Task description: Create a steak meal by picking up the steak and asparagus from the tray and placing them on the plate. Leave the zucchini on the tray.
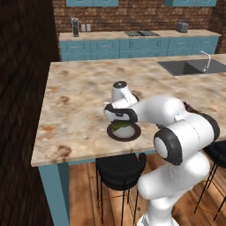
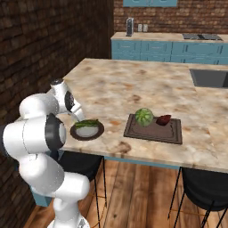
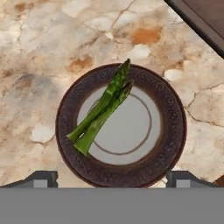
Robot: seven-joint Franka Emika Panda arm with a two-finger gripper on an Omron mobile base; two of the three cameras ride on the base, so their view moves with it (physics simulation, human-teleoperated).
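The gripper [image 3: 112, 179] hangs over the plate [image 3: 175, 131], its two fingertips [image 3: 41, 178] spread wide apart and holding nothing; each tip sits just outside the plate's near rim, one to either side. Between them on the plate lies the asparagus [image 3: 103, 109], a few green stalks set at a slant across the left half of the grey centre, tips reaching onto the dark rim.

The plate [image 2: 73, 132] rests on the marble counter [image 2: 133, 84] close to its near edge, with bare stone to its left and beyond it. To the right, apart from the plate by a strip of bare counter, is the tray [image 2: 171, 136]. On the tray's far side sit the zucchini [image 2: 144, 116] (a rounded green lump) and the steak [image 2: 163, 119], dark red, just beside each other; the near half of the tray is bare. The tray also lies near the counter's front edge.

The arm [image 1: 163, 110] reaches leftward from the base, forearm roughly level above the counter edge, wrist bent downward over the plate [image 1: 132, 134]. Black stools [image 1: 119, 167] stand under the counter's overhang.
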